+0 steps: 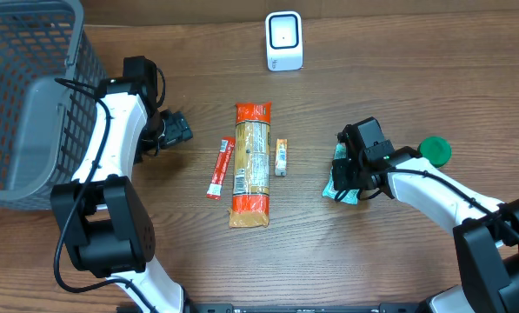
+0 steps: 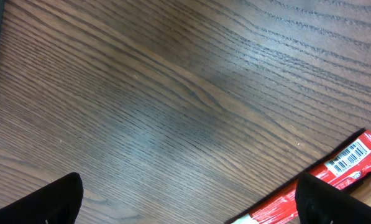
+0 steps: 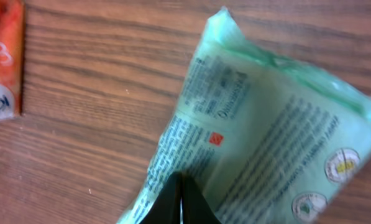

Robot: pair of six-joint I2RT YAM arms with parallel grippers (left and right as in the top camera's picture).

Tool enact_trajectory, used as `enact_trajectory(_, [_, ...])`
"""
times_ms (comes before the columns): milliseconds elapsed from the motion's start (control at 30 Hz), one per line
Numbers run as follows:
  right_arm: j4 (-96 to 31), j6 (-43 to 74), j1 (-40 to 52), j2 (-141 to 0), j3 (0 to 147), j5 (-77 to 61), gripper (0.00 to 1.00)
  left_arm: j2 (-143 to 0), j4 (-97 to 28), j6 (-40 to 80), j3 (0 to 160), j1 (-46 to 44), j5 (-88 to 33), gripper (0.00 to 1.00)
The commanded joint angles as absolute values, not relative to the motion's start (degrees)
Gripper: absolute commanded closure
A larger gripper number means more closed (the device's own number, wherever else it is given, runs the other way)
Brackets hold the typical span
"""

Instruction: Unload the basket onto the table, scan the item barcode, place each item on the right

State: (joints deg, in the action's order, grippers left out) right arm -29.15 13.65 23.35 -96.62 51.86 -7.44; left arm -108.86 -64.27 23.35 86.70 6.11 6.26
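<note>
A pale green packet (image 1: 336, 184) with dark print lies at the table's right, and it fills the right wrist view (image 3: 266, 124). My right gripper (image 1: 347, 170) is on it, jaws pressed together (image 3: 182, 200) with nothing between them. The white barcode scanner (image 1: 283, 41) stands at the far middle. My left gripper (image 1: 176, 129) is open above bare wood (image 2: 191, 205), left of a red stick packet (image 1: 220, 168). That stick's barcode end (image 2: 350, 158) shows beside the right fingertip (image 2: 337, 199).
A long orange-ended packet (image 1: 251, 165) and a small orange packet (image 1: 281, 157) lie in the middle; the small one's end (image 3: 2, 62) shows in the right wrist view. A grey mesh basket (image 1: 24, 96) fills the far left. A green round lid (image 1: 434, 150) sits behind the right arm.
</note>
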Motion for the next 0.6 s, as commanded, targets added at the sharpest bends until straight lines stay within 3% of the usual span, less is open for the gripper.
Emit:
enact_trajectory(0, [-31.7, 13.5, 23.1, -96.2, 56.2, -9.6, 0.96, -107.9, -64.2, 21.8, 86.7, 6.1, 6.5, 0.0])
enact_trajectory(567, [-35.2, 11.9, 23.1, -99.1, 55.9, -16.2, 0.96, -107.9, -64.2, 21.8, 86.7, 6.1, 6.6, 0.0])
